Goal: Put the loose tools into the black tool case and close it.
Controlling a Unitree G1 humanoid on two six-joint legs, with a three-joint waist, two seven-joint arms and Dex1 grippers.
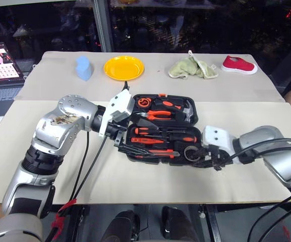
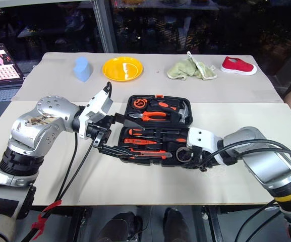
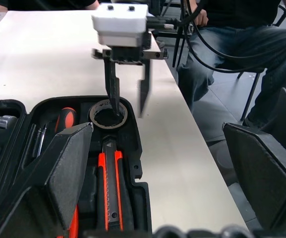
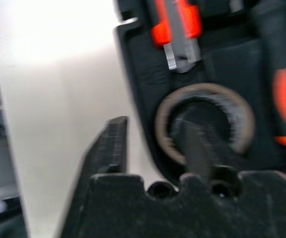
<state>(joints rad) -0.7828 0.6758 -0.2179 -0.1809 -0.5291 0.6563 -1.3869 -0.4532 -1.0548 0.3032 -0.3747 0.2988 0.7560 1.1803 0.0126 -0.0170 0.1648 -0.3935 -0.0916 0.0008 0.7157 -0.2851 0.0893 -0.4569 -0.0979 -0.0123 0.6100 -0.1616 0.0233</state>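
Note:
The black tool case [image 2: 185, 99] lies open in the middle of the table. Two screwdrivers [image 1: 160, 133] and the utility knife [image 3: 110, 183] rest in its recesses. The dark tape roll [image 3: 109, 114] sits in the round recess at the case's near right corner. My right gripper [image 3: 129, 109] is open over that corner, with one finger down in the roll's hole and the other outside the case wall, above the table. My left gripper [image 2: 107, 143] stands open at the case's left end, holding nothing. The tester pen lies in the case too.
Pliers [image 1: 158, 115] and a hammer [image 1: 185, 107] sit in the lid half. At the back of the table are a blue object [image 1: 83, 68], a yellow plate [image 1: 123, 67], a green cloth [image 1: 192, 68] and a red shoe [image 1: 239, 65]. A person [image 3: 232, 44] sits beyond the table's right edge.

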